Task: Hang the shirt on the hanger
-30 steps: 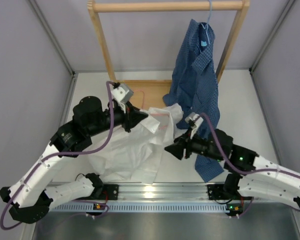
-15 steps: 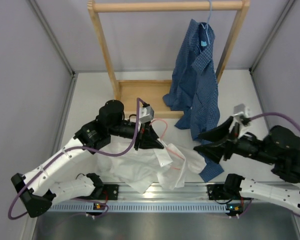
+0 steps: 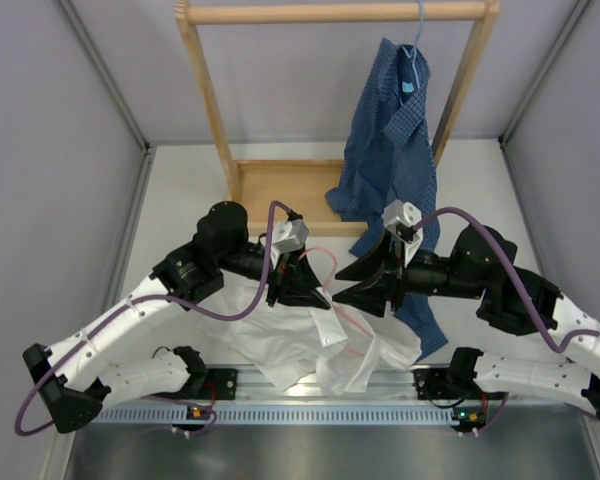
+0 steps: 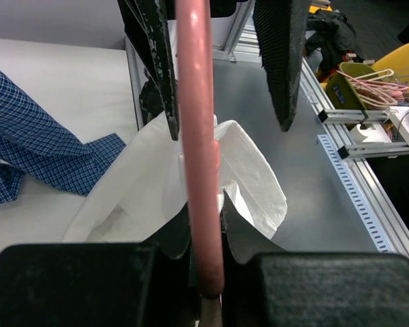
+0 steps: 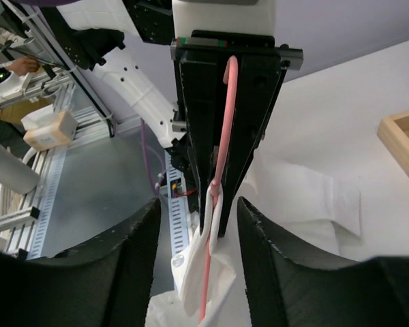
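We read this as the threading step: the thin pink wire clothes hanger (image 4: 195, 136) is off the table, and the plain white collared shirt (image 3: 280, 340) is only partly on it. The left gripper (image 3: 315, 292) has its fingers clamped on the hanger wire. In the left wrist view the wire runs straight out of the pinch. White fabric drapes from the wire below the grip and sags onto the white table (image 3: 190, 200), with a fold reaching the near edge by the perforated aluminium rail (image 3: 330, 412).

The right gripper (image 3: 345, 285) faces the left one closely, fingers spread apart and holding nothing. In its own wrist view the wire and the hanging cloth sit between its two fingers. We cannot tell which part of the shirt is already over the wire.

The next move, as we judge it, calls for the right fingers to close on the wire and the cloth together, and then for the left to let go.

Room is tight between the two grippers. The dark blue checked shirt (image 3: 395, 150) hangs from the wooden rack (image 3: 330, 12) just behind the right arm, so pulling back that way risks snagging. The table to the left looks freer
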